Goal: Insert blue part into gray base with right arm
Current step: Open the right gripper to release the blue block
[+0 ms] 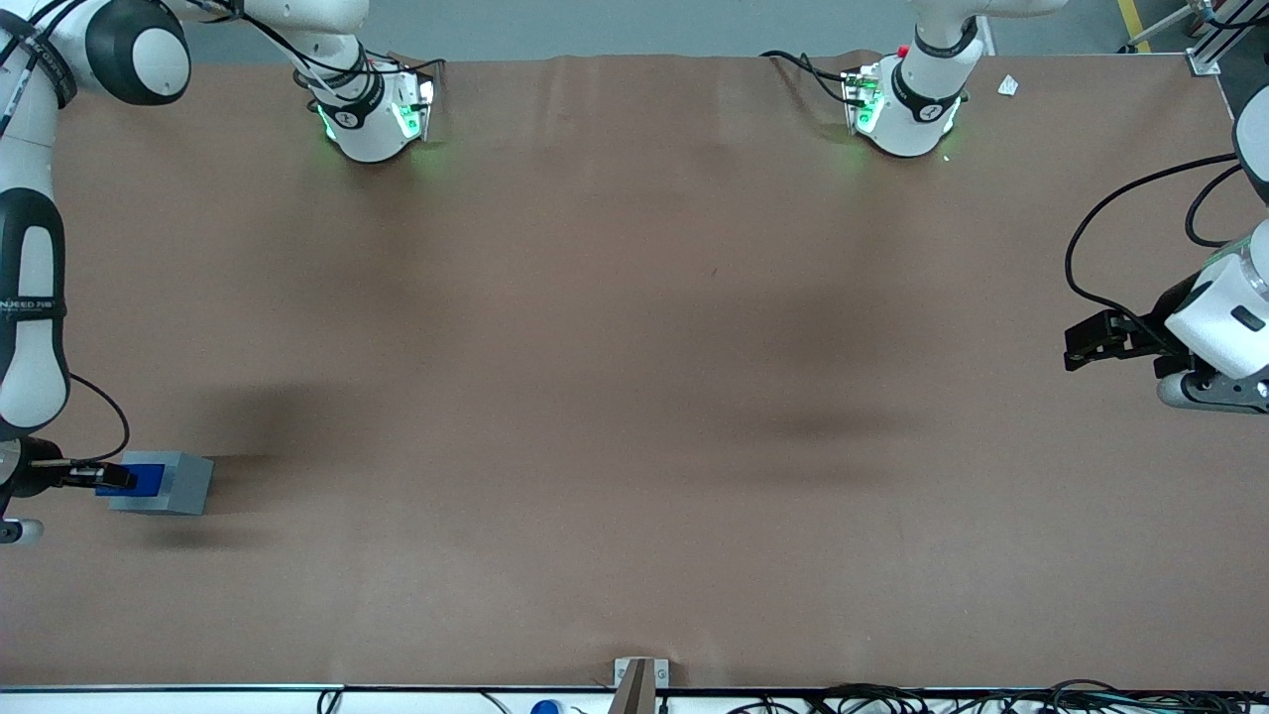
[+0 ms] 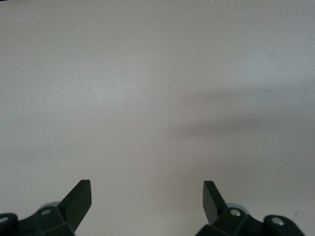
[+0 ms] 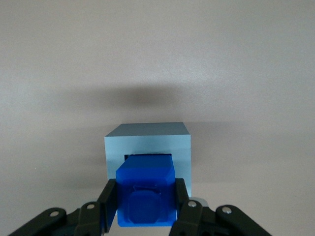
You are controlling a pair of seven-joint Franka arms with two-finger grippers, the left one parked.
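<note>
Brown table cover (image 1: 634,327), matte, lightly creased along the edge farthest from the front camera; white paper scrap (image 1: 1008,85), small, lying on the cover toward the parked arm's end; metal bracket (image 1: 640,672), gray, at the middle of the edge nearest the front camera; black cables (image 1: 991,699), bundled along that same edge; blue round object (image 1: 544,708), partly cut off, near the bracket; aluminium frame (image 1: 1205,45), at the table corner; gray floor (image 1: 644,25).

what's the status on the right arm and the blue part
Gripper shut on blue part, at the working arm's end of the table. Part in gray base, seated in its recess. Nothing in the way.
</note>
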